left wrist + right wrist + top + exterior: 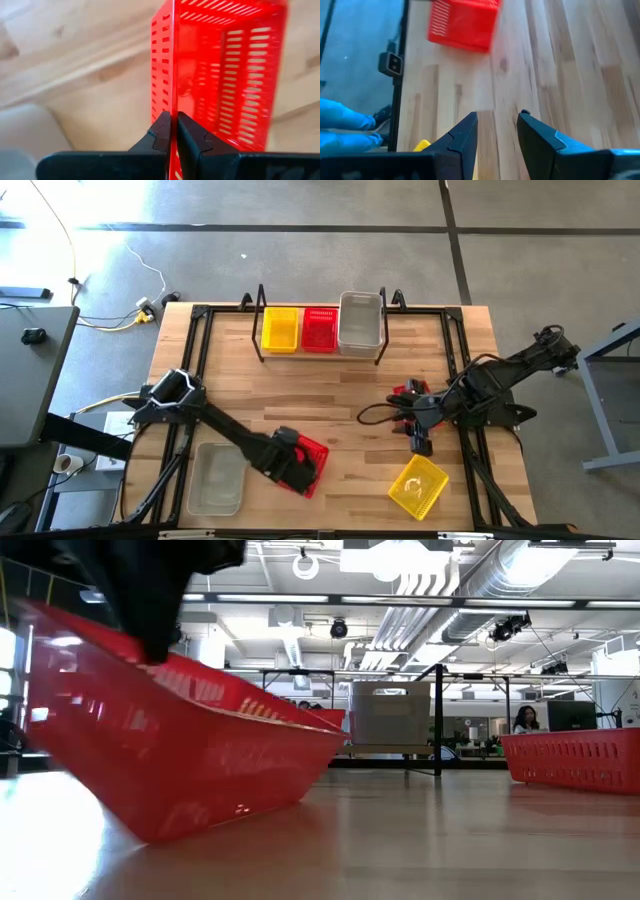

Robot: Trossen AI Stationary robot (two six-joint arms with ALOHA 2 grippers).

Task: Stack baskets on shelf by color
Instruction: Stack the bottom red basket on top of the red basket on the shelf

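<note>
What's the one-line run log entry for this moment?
left gripper: shut on red basket wall | right gripper: open, empty, above table

Wooden table (340, 395), yellow cable (100, 323) on floor

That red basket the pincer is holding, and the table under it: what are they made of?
The red basket looks like thin moulded plastic: glossy, slightly see-through, with rows of cut slots in its walls. The left pincer is shut on its rim. The table appears to be pale wood, made of planks with visible grain and a smooth, faintly shiny finish; it could be a veneer.
</note>
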